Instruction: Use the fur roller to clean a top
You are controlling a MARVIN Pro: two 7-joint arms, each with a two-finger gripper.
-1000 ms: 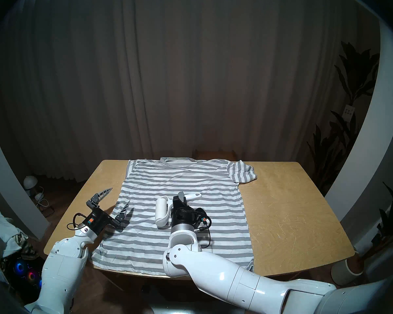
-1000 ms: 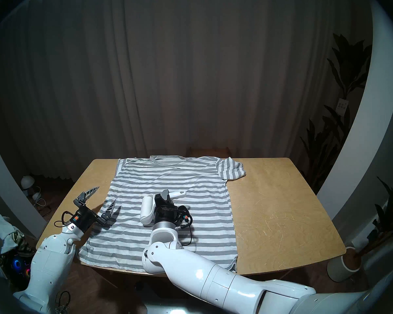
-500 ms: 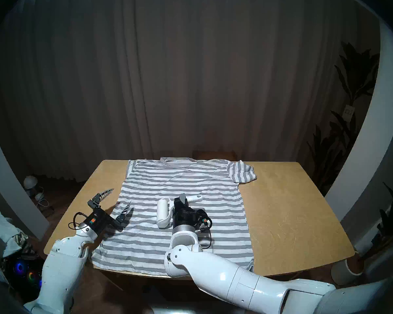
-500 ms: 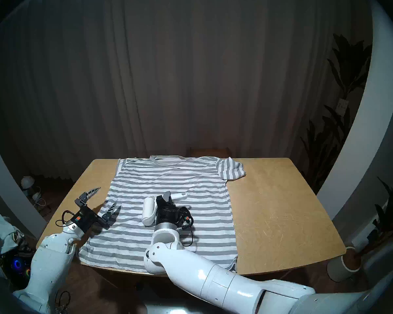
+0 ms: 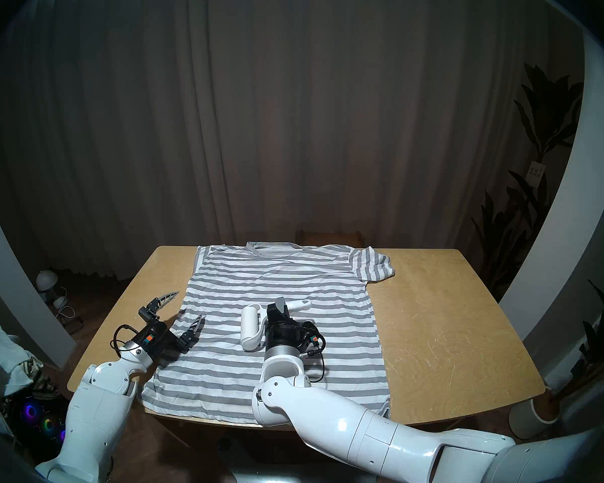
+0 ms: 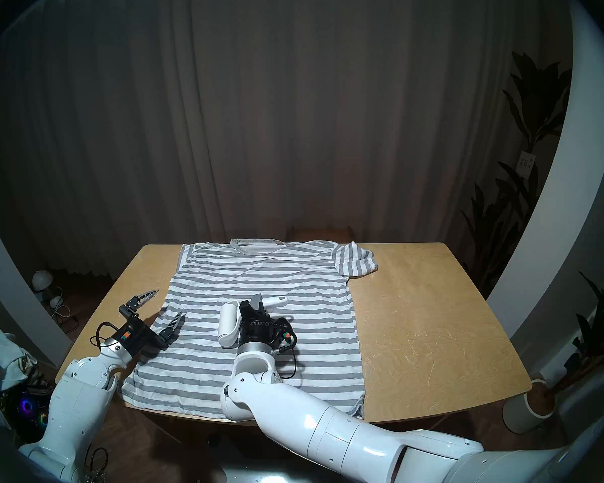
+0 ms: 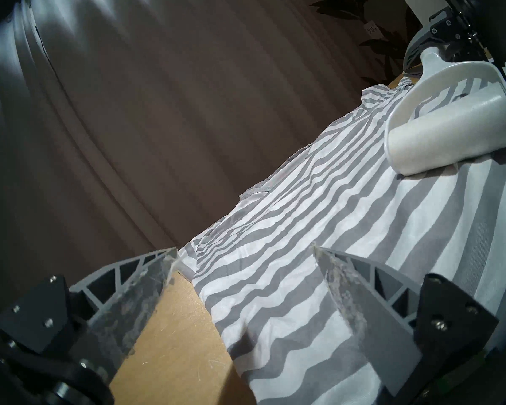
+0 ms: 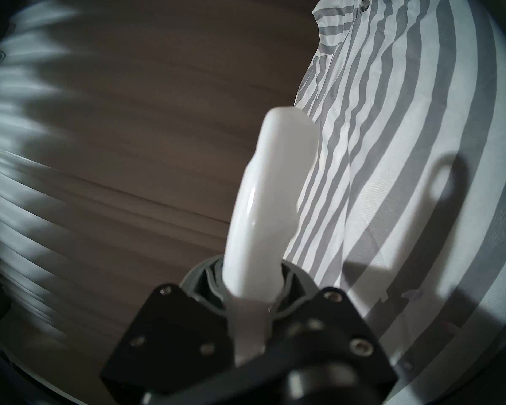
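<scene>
Head views: top point(image 5: 279, 332) spread flat on table point(image 5: 450, 332); right claw point(image 5: 280, 306) clamped on roller point(image 5: 250, 323) handle, drum on the stripes mid-shirt.

Left wrist: left claw point(image 7: 243, 267) spread wide, empty, straddling the shirt's left edge; roller drum lying on cloth, far right.

Right wrist: handle pinched between jaws.

Rolling step in hand. Next, probably: pin left edge, then stroke roller along fabric.

Fur roller point(image 5: 250, 327) in right end effector point(image 5: 279, 306), atop top point(image 5: 279, 276).

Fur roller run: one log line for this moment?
right gripper: shut on fur roller | roller over top | left gripper: open, empty
</scene>
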